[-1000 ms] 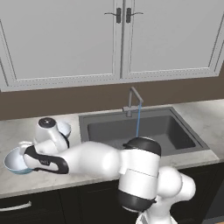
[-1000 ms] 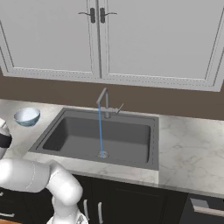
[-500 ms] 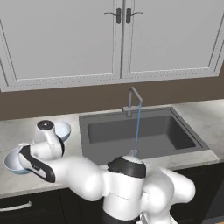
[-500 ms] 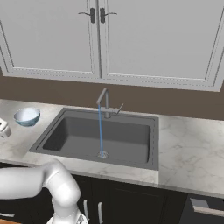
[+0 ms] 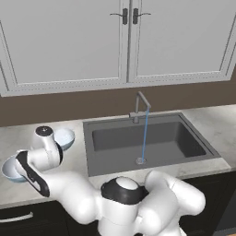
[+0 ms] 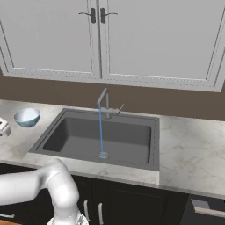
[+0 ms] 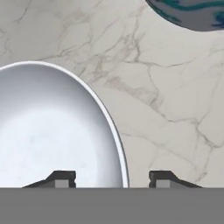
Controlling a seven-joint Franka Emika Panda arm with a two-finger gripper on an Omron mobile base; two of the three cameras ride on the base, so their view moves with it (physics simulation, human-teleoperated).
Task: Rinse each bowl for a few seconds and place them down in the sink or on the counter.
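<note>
Gripper [image 7: 109, 179] fingers straddle the rim of the nearer bowl [image 7: 52, 131] on the counter [image 7: 175, 109], one tip inside the whitish hollow and one outside over bare marble; the jaws stand partly closed with a gap either side of the rim, so nothing looks gripped yet. That bowl sits at the counter's left end, the second bowl [image 5: 64, 137] just behind it, and the sink [image 5: 147, 143] with its running faucet [image 5: 140, 105] lies well to the right.

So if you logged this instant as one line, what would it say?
phase: grasping first bowl | gripper: jaws straddle near bowl rim, not clamped | far bowl: on counter | faucet: running into sink
</note>
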